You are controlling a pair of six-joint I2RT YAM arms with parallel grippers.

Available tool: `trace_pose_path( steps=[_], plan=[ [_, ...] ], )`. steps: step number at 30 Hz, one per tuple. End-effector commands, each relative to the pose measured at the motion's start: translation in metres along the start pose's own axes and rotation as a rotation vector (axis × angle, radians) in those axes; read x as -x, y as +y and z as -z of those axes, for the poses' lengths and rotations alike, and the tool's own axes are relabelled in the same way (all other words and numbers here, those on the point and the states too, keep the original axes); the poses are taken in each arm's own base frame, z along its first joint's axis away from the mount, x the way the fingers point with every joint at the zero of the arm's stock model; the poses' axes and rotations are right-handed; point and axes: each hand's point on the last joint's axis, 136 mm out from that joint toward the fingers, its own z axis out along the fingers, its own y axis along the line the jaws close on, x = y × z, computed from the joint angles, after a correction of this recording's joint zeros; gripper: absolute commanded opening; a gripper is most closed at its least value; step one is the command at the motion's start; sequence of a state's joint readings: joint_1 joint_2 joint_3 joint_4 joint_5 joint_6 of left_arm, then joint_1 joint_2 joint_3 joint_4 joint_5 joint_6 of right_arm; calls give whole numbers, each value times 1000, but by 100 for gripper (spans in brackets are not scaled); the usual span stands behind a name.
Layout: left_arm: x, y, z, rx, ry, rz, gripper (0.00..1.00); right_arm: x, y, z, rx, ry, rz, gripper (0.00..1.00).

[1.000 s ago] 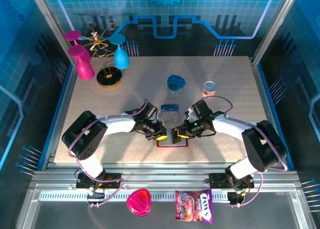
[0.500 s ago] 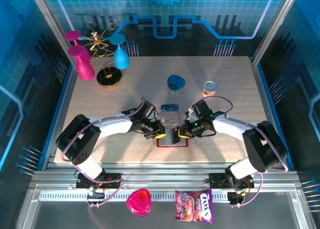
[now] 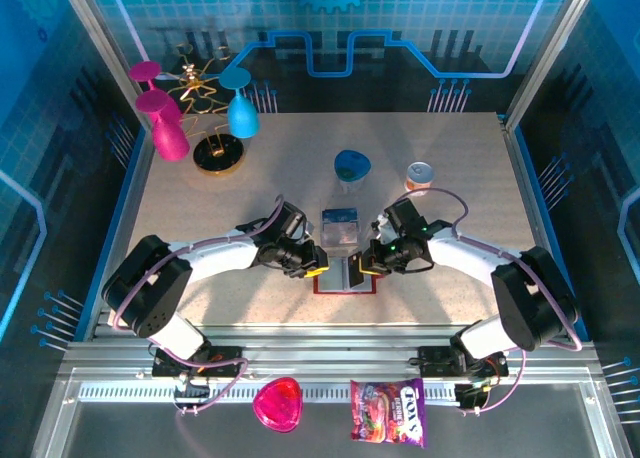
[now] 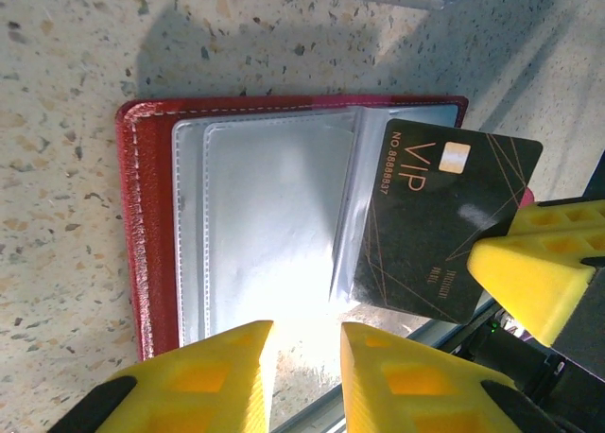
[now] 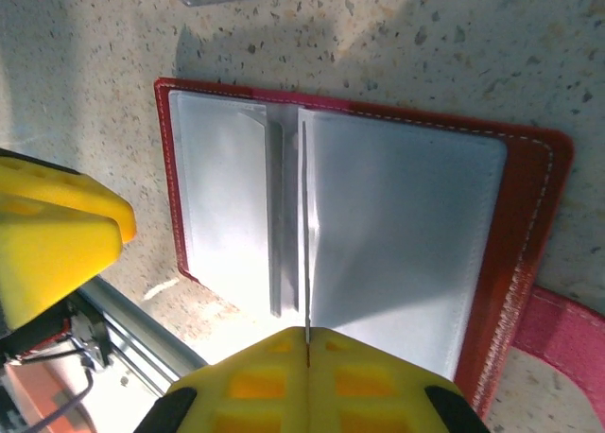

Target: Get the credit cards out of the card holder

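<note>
Dark red book-style card holder (image 4: 255, 216) lay open on the speckled table (image 4: 57, 93), its pale clear pockets up, at 6 o'clock from the clear plastic tray (image 3: 340, 226). At its 3 o'clock side the right gripper (image 5: 307, 343) was clenched on the black VIP card (image 4: 444, 220), which stood tilted with one edge against a raised pocket leaf. At 9 o'clock the left gripper (image 4: 307, 334) had its jaws a little apart, grasping nothing.

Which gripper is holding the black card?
The right gripper, pinched shut on the black VIP card at the open card holder; the left gripper is open, gripping nothing.
</note>
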State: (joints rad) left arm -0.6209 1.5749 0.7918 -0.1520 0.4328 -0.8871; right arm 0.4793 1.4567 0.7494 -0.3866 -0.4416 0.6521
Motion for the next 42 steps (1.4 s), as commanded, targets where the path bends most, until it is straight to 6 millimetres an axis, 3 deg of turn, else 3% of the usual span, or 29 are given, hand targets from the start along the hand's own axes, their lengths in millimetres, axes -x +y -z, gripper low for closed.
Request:
trace_pose_path(
  steps=[1, 7, 16, 28, 42],
  plan=[
    [1, 4, 6, 8, -19, -4, 25, 1, 5, 11, -45, 3, 100, 0],
    [1, 7, 5, 13, -21, 1, 26, 4, 18, 27, -71, 37, 283, 0],
    [3, 10, 10, 17, -40, 8, 26, 1, 10, 40, -221, 139, 534, 0],
    [5, 14, 15, 19, -56, 17, 26, -10, 19, 36, -277, 233, 913, 0],
    [14, 25, 28, 13, -115, 40, 27, 7, 32, 41, -307, 354, 1157, 0]
  ],
)
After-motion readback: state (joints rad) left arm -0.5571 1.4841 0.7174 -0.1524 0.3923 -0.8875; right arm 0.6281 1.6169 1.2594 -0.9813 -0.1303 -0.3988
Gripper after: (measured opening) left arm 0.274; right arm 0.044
